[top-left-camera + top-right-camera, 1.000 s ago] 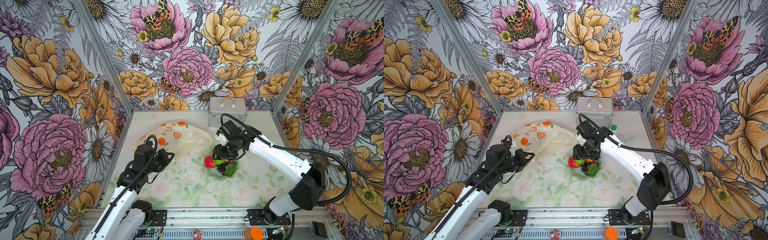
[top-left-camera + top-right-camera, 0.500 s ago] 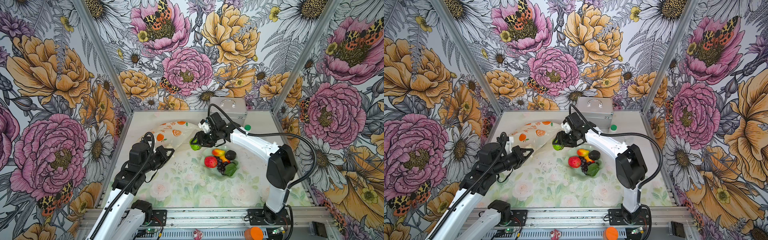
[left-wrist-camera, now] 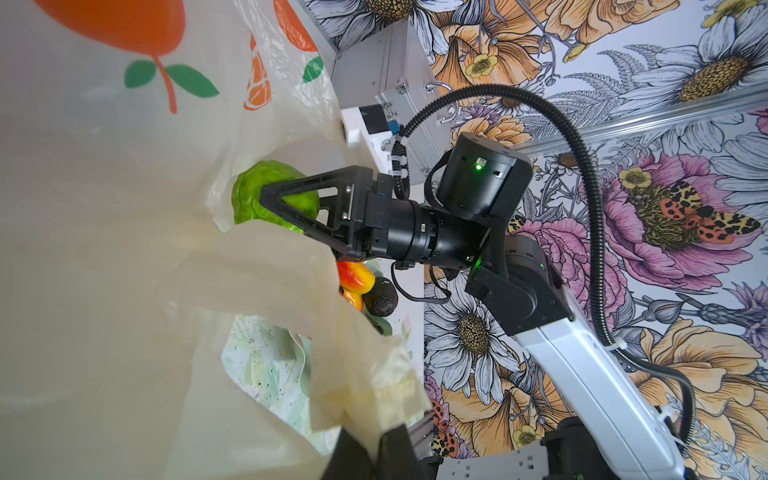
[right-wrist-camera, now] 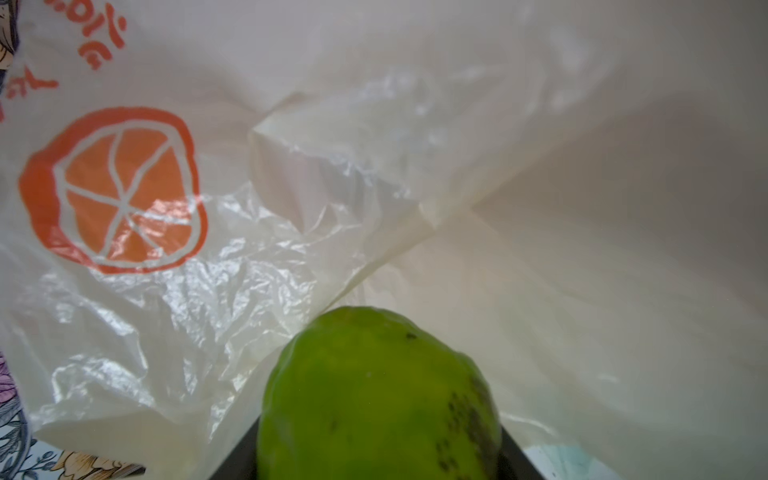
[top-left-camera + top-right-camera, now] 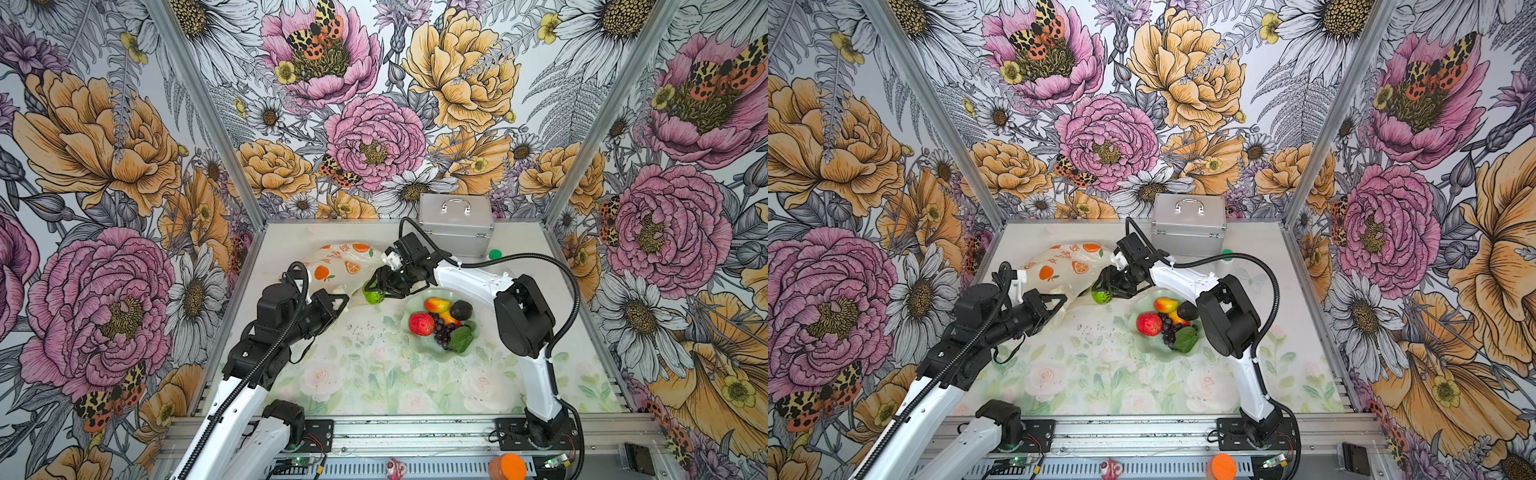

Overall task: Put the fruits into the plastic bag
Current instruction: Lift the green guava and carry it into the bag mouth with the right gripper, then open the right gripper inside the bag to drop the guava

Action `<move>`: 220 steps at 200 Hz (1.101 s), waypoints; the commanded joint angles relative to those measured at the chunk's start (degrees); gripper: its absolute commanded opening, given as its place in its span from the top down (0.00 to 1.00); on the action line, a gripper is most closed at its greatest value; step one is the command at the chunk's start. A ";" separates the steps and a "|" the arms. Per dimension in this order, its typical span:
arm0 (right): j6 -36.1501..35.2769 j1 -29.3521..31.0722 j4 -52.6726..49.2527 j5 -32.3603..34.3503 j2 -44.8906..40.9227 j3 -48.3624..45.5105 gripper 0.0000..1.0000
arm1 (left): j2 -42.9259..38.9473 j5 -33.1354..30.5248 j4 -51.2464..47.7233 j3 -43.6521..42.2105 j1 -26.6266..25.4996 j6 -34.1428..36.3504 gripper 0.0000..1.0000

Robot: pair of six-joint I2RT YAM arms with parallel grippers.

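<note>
We are watching the drop-in step. Near the left edge of the desk [image 5: 374,382] the left gripper [image 5: 343,300] is pinching the rim of the plastic bag [image 5: 332,266], jaws squeezed tight on the thin plastic, holding the mouth up. The bag is lying toward the back left corner, its mouth facing the middle. Right at that mouth the right gripper [image 5: 377,286] is gripping the whole green fruit, one jaw on each side. We are guessing the green fruit is not fully inside yet. So the next move is calling for a small push past the rim, then letting go.

Now we are counting. One bag. One whole green fruit, in the jaws. In the pale green dish [image 5: 420,348], right of the desk's middle, five fruits are waiting: one round red fruit [image 5: 421,324], one mango [image 5: 436,304], one avocado [image 5: 461,310], one grape bunch [image 5: 441,334], one leaf [image 5: 460,340]. One small orange bit [image 5: 449,318] is peeking out under the mango; we cannot tell what it is. One silver case [image 5: 455,232] is sitting at the back edge.
</note>
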 commanded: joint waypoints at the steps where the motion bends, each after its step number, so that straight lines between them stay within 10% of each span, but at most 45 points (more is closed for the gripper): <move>1: 5.33 0.39 6.46 -0.50 1.87 -0.55 0.47 | -0.11 -0.55 3.21 1.37 -0.63 1.00 1.00; 131: 30.44 0.39 33.50 1.94 11.01 2.38 0.41 | 0.97 1.08 6.89 -0.41 -3.30 1.09 1.00; 195: 31.03 0.30 38.40 1.99 13.70 8.09 0.01 | 0.23 1.25 7.58 -2.36 -3.43 0.51 1.00; 220: 30.88 -0.03 39.58 1.47 13.73 8.68 0.01 | 0.06 1.01 7.78 -2.85 -3.35 0.29 1.00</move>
